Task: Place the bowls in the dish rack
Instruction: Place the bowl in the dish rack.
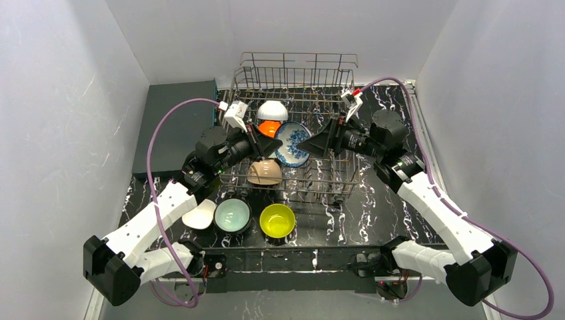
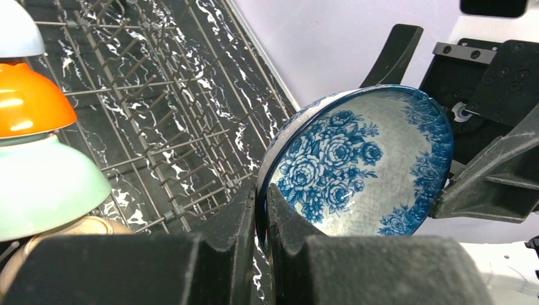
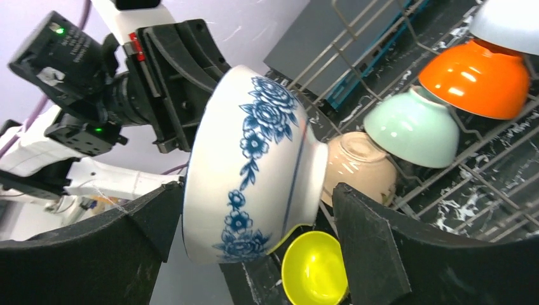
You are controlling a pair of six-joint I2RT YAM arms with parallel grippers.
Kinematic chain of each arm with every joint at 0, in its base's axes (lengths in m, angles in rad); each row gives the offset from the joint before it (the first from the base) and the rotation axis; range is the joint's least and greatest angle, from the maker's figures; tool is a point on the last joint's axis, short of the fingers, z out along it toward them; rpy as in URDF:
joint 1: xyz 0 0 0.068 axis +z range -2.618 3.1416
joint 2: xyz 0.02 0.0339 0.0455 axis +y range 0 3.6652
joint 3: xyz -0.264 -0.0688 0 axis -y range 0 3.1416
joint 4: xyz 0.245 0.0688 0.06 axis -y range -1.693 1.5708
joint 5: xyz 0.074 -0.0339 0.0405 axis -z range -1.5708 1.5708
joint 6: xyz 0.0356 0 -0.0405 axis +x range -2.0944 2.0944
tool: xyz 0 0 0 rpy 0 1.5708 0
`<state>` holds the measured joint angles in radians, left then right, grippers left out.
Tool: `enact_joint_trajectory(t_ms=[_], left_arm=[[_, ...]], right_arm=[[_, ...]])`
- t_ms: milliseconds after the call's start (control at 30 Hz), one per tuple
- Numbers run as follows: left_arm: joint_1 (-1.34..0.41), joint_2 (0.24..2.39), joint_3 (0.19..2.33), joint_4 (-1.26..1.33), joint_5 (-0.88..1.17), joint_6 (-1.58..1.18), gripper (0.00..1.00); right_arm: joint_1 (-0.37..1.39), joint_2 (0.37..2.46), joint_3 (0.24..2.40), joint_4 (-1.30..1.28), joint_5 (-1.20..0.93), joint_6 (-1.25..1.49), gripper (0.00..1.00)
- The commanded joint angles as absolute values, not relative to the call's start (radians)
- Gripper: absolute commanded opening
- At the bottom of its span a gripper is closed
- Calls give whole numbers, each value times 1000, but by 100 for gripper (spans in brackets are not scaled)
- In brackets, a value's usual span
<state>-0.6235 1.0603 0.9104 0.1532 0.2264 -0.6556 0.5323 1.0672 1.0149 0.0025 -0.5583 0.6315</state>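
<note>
Tilting on edge over the dish rack (image 1: pixel 293 70), from overhead, the blue-and-white bowl (image 1: pixel 292 145) has a white bowl (image 1: pixel 272 110), orange bowl (image 1: pixel 268 128) and peach bowl (image 1: pixel 264 172) racked alongside; a yellow bowl (image 1: pixel 277 221) sits on the table (image 1: pixel 373 213) outside. Left wrist: left gripper (image 2: pixel 260 197) clamped on the tilted bowl's rim. Right wrist: right gripper (image 3: pixel 254 190) spread wide around it.

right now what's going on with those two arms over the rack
The left gripper is shut on the rim of a blue-and-white bowl over the dish rack. The right gripper is open, one finger on each side of it. Four bowls are already racked; three bowls wait on the table.
</note>
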Motion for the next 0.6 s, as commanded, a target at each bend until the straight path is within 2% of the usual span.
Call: enact_joint_trajectory(t_ms=[0, 133, 200, 300, 400, 500, 567], left_arm=[[-620, 1021, 916, 269, 272, -666, 0], [-620, 1027, 913, 270, 270, -666, 0], [-619, 1027, 911, 269, 262, -665, 0], [-620, 1029, 910, 268, 253, -656, 0], [-620, 1028, 905, 268, 245, -646, 0], [-620, 1026, 898, 268, 233, -641, 0], [-620, 1024, 893, 268, 226, -640, 2]], right_arm=[[531, 1077, 1009, 158, -652, 695, 92], [532, 1094, 1015, 176, -703, 712, 77], [532, 1099, 1014, 178, -717, 719, 67], [532, 1099, 1014, 171, -725, 723, 48], [532, 1095, 1018, 151, -713, 715, 22], [531, 1095, 1037, 91, -684, 674, 1], [531, 1094, 1057, 42, -659, 631, 1]])
